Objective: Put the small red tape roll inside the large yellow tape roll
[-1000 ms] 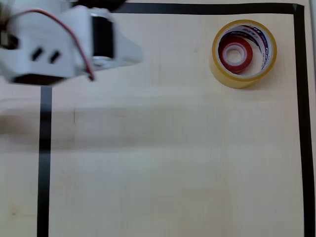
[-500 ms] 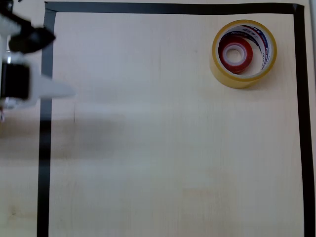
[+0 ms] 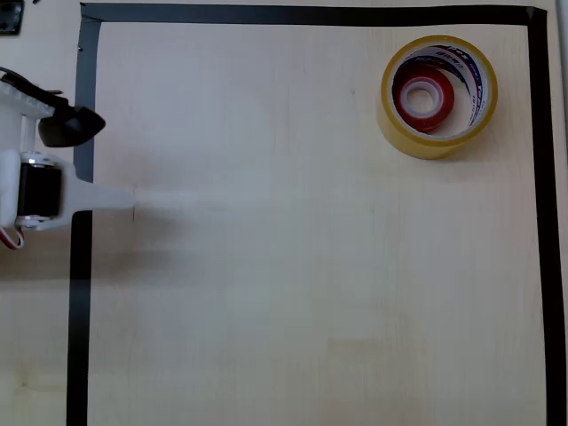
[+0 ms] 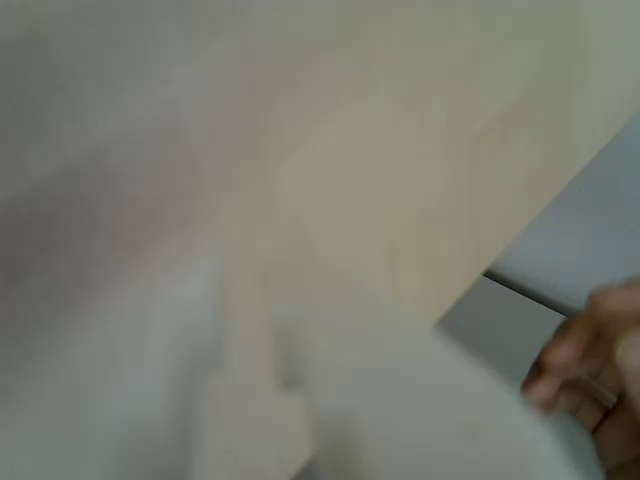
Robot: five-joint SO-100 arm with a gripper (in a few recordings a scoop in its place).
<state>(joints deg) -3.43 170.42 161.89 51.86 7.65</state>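
Pale wood makes up the table (image 3: 293,266), which carries a rectangle of black tape lines (image 3: 311,14) along its top, left and right sides in the overhead view. Near the upper right corner of that rectangle lies the large yellow tape roll (image 3: 397,124), flat on the wood, its white inner core printed with red and blue marks. The small red tape roll (image 3: 424,94) lies flat inside it, wholly within the yellow ring and sitting toward the ring's left side. At the far left edge of the overhead view, well apart from both rolls, the white arm (image 3: 27,177) shows with a black motor block and a black part above it; the gripper (image 3: 111,197) reaches over the left tape line as a single pale finger, and I cannot tell whether it is spread or pressed together. The wrist view is heavily blurred: light wood, a whitish shape at the bottom, and a person's hand (image 4: 590,375) at the lower right edge.
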